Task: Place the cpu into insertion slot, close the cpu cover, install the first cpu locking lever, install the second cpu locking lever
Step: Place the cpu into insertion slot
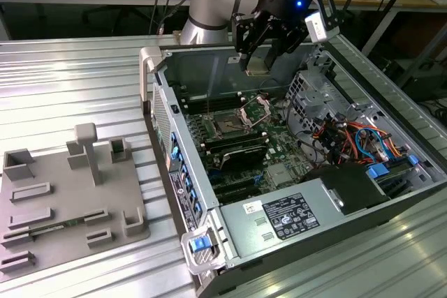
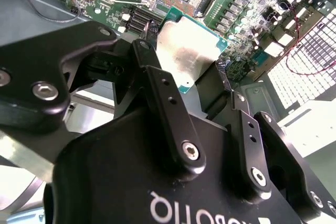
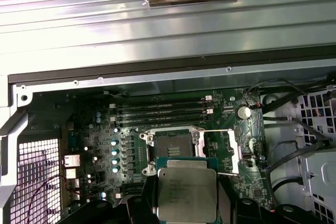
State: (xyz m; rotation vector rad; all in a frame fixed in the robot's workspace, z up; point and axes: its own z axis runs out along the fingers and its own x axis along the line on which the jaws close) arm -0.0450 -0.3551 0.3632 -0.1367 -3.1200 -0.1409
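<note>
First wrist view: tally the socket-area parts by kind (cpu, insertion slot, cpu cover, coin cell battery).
cpu: 1
insertion slot: 1
cpu cover: 1
coin cell battery: 1
Total: 4

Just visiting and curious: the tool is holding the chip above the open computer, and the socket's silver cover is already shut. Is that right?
Not quite. The tool does hold the cpu above the open computer case, but the cpu cover is swung open beside the insertion slot, as the first wrist view shows.
</note>
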